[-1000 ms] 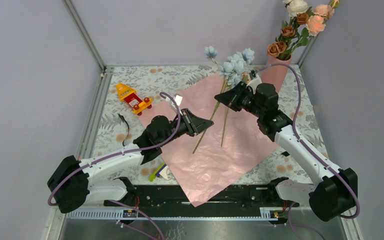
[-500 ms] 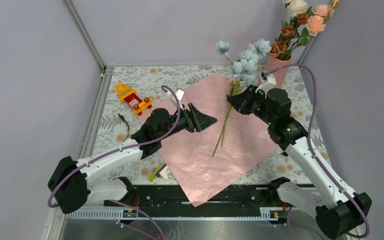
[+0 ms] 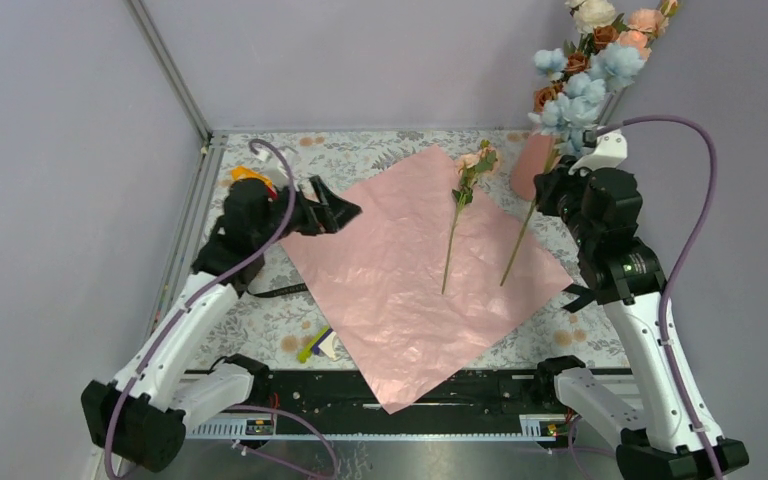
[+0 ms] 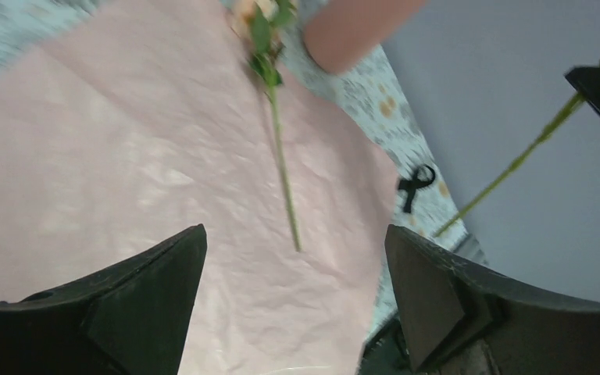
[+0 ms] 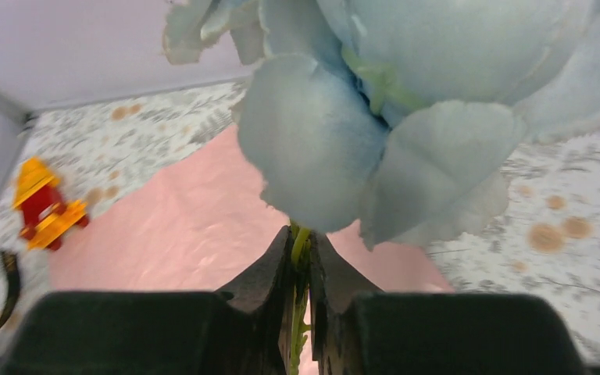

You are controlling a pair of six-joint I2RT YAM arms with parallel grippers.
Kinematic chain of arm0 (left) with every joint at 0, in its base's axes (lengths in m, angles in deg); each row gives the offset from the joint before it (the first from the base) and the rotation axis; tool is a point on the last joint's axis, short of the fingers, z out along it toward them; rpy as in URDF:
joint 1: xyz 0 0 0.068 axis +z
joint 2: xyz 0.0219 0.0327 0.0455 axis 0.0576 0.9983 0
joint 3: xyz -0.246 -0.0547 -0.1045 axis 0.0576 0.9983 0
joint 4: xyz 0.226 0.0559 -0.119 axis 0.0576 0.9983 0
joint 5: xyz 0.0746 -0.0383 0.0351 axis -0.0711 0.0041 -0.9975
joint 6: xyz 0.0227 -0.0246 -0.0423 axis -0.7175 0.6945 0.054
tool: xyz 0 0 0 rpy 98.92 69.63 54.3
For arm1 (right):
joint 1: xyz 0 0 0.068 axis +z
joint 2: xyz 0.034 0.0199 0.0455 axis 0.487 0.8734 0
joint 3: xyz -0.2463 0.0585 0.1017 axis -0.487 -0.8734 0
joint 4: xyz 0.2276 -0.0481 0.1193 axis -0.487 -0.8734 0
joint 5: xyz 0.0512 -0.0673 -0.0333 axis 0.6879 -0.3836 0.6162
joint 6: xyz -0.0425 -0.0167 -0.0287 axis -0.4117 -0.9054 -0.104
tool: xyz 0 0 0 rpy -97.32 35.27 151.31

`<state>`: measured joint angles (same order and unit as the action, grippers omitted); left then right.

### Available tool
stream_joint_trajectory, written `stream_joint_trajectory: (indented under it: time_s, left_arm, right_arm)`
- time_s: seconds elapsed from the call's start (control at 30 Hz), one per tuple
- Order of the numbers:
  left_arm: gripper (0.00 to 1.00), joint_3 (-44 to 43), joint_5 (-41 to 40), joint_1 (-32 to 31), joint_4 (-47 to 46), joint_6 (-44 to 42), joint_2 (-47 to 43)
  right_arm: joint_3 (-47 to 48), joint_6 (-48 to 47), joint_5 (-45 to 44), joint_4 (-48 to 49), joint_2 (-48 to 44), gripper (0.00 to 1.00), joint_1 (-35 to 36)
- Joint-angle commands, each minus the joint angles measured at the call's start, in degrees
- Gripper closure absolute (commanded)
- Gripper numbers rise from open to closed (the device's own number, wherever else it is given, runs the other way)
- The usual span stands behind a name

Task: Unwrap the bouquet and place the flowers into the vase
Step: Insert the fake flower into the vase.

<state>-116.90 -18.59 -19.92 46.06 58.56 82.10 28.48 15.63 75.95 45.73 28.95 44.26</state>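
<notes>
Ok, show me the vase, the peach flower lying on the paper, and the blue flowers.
vase [image 3: 528, 168], top view, on its pink side wall.
peach flower [image 3: 456, 235], top view, midway along the stem.
blue flowers [image 5: 312, 148], right wrist view, on a front petal.

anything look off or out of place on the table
One peach flower lies loose on the pink paper, not in the vase. A red-and-yellow toy sits on the tablecloth at the far left, unrelated to the job.
</notes>
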Motion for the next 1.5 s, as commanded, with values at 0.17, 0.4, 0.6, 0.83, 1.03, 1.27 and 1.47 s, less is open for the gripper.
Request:
stream_joint_trajectory:
  time_s: [0.17,0.4,0.6,0.83,1.03,1.27,1.47]
  left_arm:
    - [0.07,-4.34,-2.11,13.98,10.96,-16.61,-7.4]
    - [0.07,-2.86,-10.27,17.33,13.02,-21.37,-8.7]
    - [0.07,-2.51,-11.35,17.33,13.9,-21.96,-9.48]
    - [0.07,-2.92,-11.71,17.33,14.18,-21.8,-9.22]
    - [0.07,-2.76,-11.21,17.36,13.71,-21.04,-9.26]
    - [0.07,-2.07,-11.07,17.99,13.48,-20.72,-9.39]
    - [0.07,-2.04,-10.95,19.17,13.41,-20.55,-9.05]
  right_arm:
    - [10.92,-8.34,-1.69,1.45,1.26,1.0,-9.12]
    - [19.21,-15.36,-3.93,10.01,7.08,1.0,-10.28]
    - [22.39,-19.88,-6.28,21.87,12.32,1.0,-11.46]
    - [23.32,-17.1,-3.65,33.8,17.9,1.0,-17.3]
    - [22.5,-14.19,-3.09,44.0,22.71,1.0,-19.94]
    - [26.11,-13.19,-3.12,47.46,28.91,1.0,-21.43]
    - [30.32,-13.19,-2.31,47.26,33.7,1.0,-21.7]
